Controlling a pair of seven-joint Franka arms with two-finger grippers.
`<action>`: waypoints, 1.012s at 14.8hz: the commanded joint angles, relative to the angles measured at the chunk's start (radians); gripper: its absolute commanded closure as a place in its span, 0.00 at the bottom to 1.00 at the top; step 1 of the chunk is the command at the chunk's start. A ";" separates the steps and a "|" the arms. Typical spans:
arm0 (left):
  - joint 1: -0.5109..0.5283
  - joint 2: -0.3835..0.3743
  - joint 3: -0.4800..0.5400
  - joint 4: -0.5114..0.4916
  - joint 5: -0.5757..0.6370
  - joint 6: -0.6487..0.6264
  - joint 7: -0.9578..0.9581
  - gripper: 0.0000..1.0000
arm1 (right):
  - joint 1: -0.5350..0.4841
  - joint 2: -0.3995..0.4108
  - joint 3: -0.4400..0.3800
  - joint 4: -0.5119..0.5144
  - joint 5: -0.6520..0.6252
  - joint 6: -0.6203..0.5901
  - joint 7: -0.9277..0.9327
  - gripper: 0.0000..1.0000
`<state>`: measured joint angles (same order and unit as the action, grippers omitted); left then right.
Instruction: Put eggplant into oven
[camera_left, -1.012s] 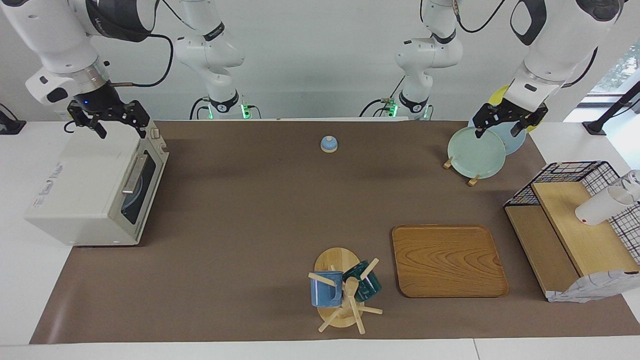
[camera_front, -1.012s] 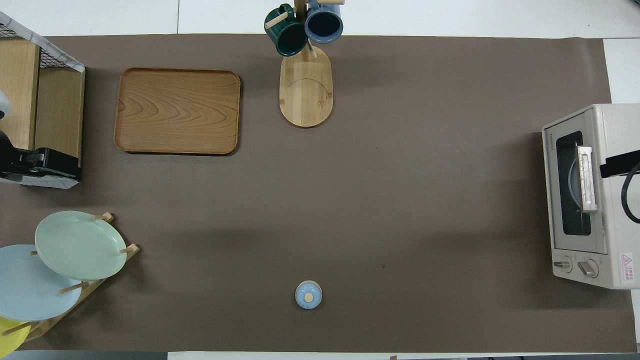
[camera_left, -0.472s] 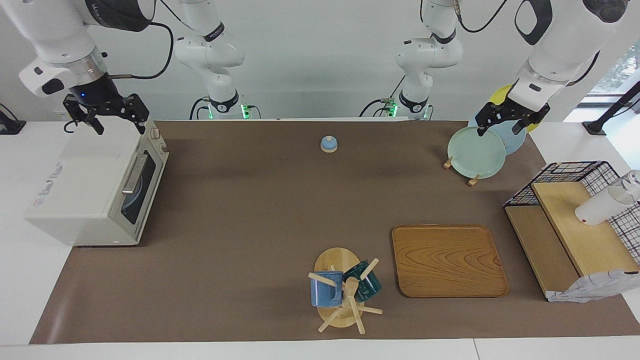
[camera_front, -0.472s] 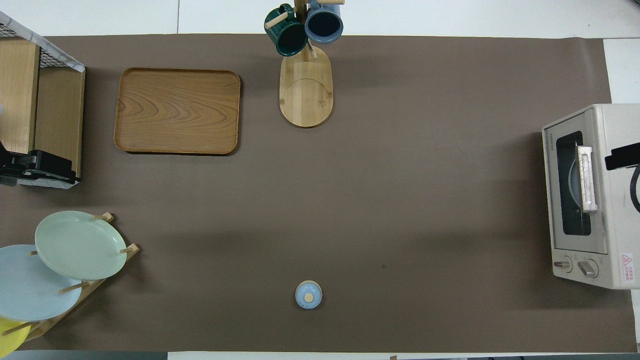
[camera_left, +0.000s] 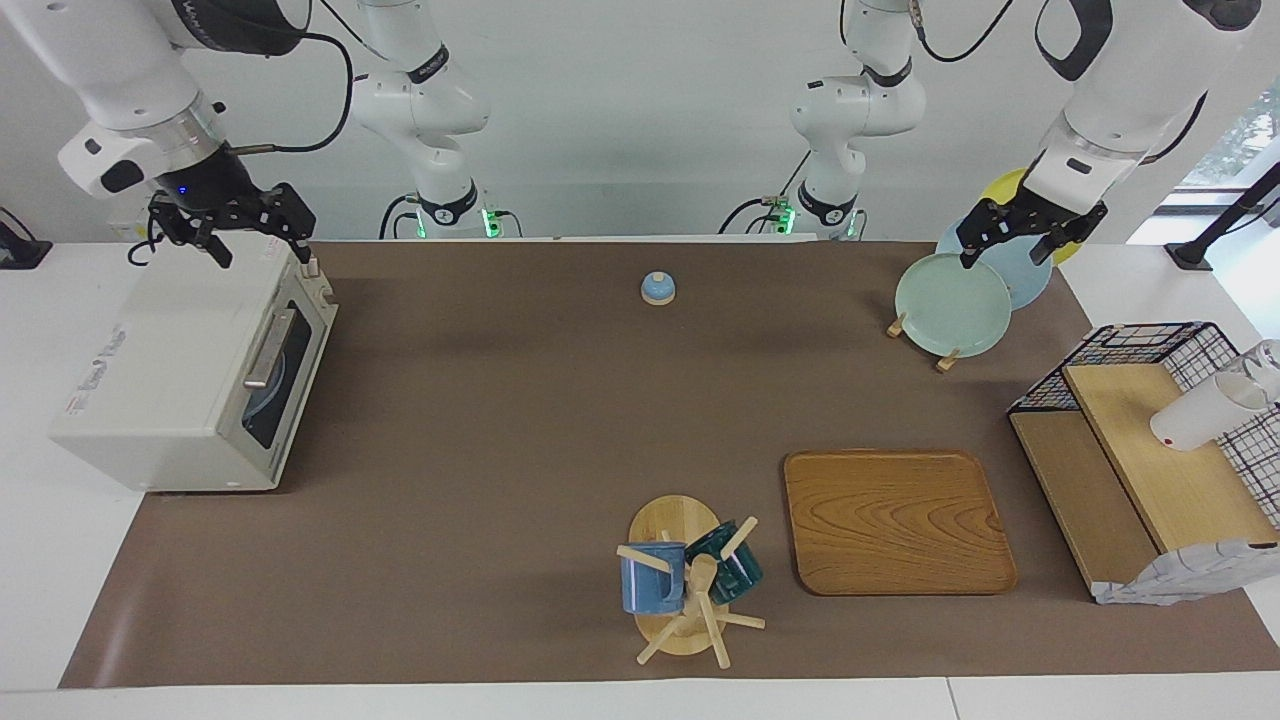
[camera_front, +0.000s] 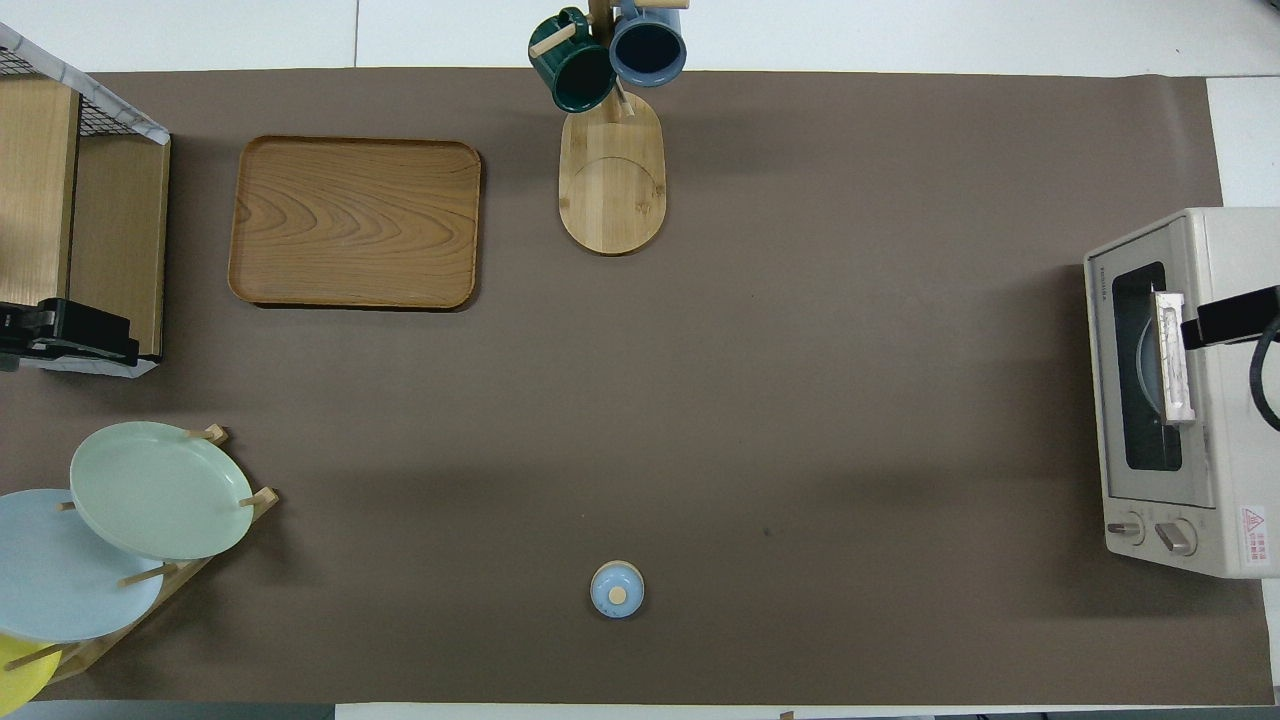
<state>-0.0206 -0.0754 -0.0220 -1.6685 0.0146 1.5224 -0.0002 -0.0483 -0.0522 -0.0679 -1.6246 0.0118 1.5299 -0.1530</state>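
The eggplant is out of view in both views. The off-white oven (camera_left: 170, 380) stands at the right arm's end of the table, its dark glass door (camera_front: 1145, 370) shut and a pale round shape dim behind the glass. My right gripper (camera_left: 258, 248) hangs open and empty over the oven's top, close to the door edge; one of its black fingers (camera_front: 1225, 318) shows over the door handle (camera_front: 1172, 355). My left gripper (camera_left: 1008, 258) hangs open and empty over the plate rack at the left arm's end.
A rack holds green (camera_left: 952, 303), blue and yellow plates. A wire-and-wood shelf (camera_left: 1140, 450) with a white cup, a wooden tray (camera_left: 895, 520), a mug tree (camera_left: 685, 580) with two mugs and a small blue bell (camera_left: 657, 288) stand on the brown mat.
My right gripper has shifted over the oven's top toward its door edge. My left gripper has drawn up and slightly toward its own end of the table. Nothing on the table moved.
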 joint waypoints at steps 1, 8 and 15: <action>-0.001 -0.010 0.007 -0.002 -0.013 0.002 -0.009 0.00 | -0.004 0.014 0.007 0.003 0.005 0.004 0.015 0.00; 0.001 -0.017 0.008 -0.011 -0.051 0.027 -0.007 0.00 | 0.028 0.023 -0.009 0.014 0.002 -0.010 0.015 0.00; -0.009 -0.017 0.008 -0.010 -0.048 0.025 -0.006 0.00 | 0.036 0.018 -0.021 0.008 -0.007 -0.010 0.015 0.00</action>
<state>-0.0211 -0.0771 -0.0200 -1.6685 -0.0213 1.5374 -0.0012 -0.0192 -0.0373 -0.0817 -1.6249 0.0106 1.5276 -0.1518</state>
